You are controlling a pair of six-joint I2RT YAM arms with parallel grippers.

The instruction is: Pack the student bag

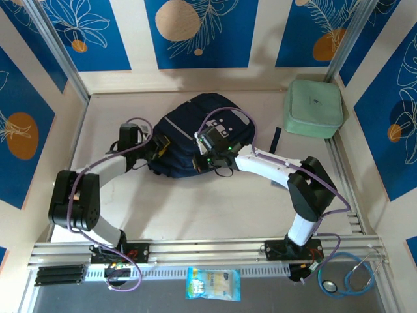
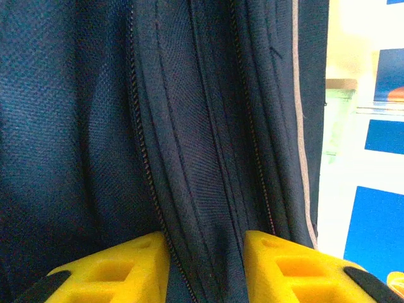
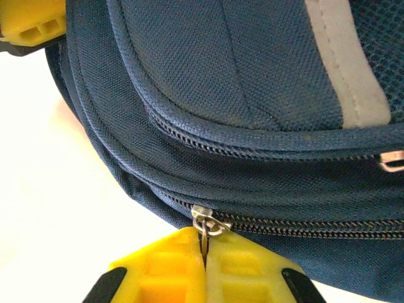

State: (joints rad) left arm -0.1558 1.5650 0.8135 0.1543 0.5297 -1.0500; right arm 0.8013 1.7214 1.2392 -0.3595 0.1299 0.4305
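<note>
On the pale worktop [image 1: 195, 208], the navy student bag [image 1: 189, 124] lies at centre, a green case [image 1: 314, 107] well apart at the far right corner. The left end effector [image 2: 205, 243] is closing on a fold of the bag's zipped seam. The right end effector [image 3: 205, 243] is closed tight on a metal zip pull [image 3: 205, 221].

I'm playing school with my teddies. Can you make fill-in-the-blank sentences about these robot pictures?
On the bag, the right jaws pinch a ____ pull.
The square case is pale ____.
The jaws' fingers are ____.
The stethoscope lies near the ____ arm's base.
Missing words: zipper, green, yellow, right.
</note>
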